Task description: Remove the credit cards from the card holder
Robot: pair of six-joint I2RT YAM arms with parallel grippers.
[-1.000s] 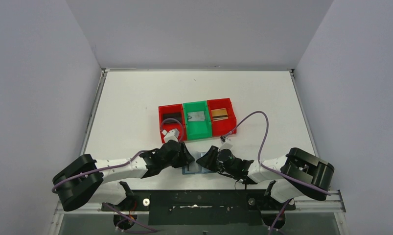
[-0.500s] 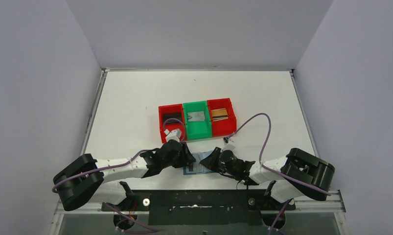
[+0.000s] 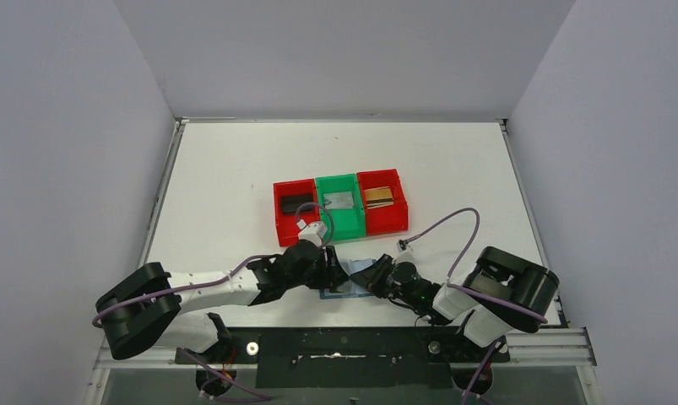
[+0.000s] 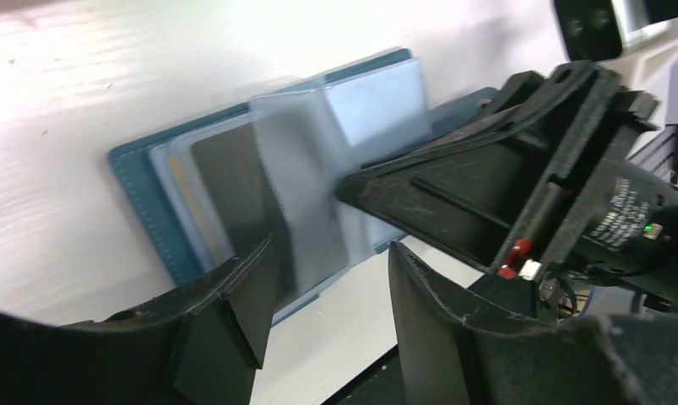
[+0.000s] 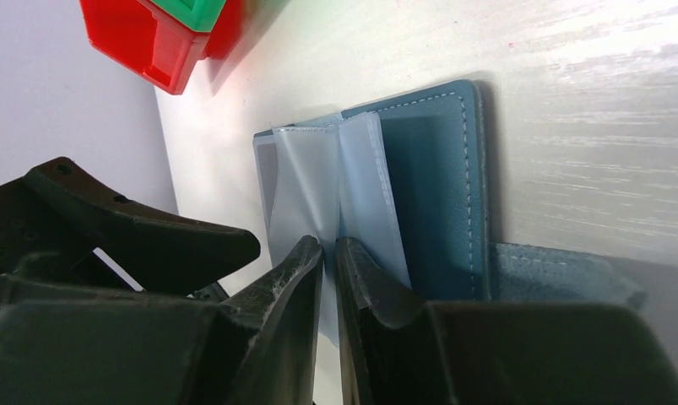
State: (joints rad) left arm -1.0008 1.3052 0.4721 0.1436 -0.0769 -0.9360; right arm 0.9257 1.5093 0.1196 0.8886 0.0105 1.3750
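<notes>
card holder sleeve, nipped in right pincer

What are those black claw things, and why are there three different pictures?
Those are two robot arms bolted to a white table. One picture looks down from above. The other two come from little cameras on each arm's wrist, so you see that arm's own fingers up close.

On the table lies an open blue card holder with clear pocket pages. The right hand pinches one page. The left hand is open, with a finger on each side of another page. Beside it, a pocket holds something dark, probably a card.

Farther back stand three bins. The left red bin holds a black card, the green bin a silver card, and the right red bin a gold-brown card.
</notes>
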